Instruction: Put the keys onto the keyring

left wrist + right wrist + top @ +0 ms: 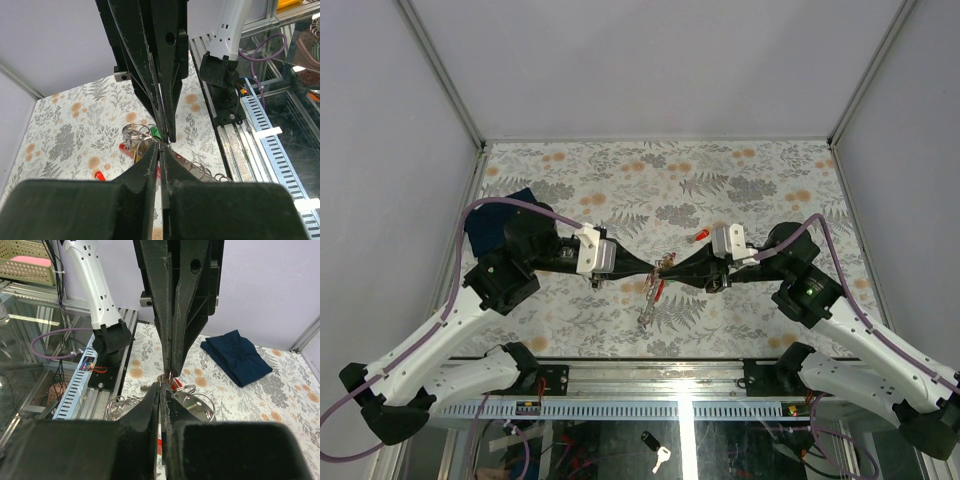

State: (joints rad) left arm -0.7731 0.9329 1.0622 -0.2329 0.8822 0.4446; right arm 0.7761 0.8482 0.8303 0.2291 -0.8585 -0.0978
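Note:
My two grippers meet tip to tip above the middle of the table. The left gripper (658, 266) is shut on the thin metal ring of the keyring (648, 302), whose grey fob and red strap hang below. The right gripper (673, 266) is shut on a small key with a green tag (156, 132). In the left wrist view my left gripper (161, 146) touches the right gripper's fingertips (170, 135). In the right wrist view the right gripper (167, 386) sits beside the rings and grey fob (200, 409). A loose red-tagged key (702, 235) lies on the table behind the right gripper.
A folded dark blue cloth (492, 222) lies at the left, half under the left arm, and also shows in the right wrist view (235, 356). A black-tagged key (655, 450) lies below the table's near edge among wires. White walls close in three sides.

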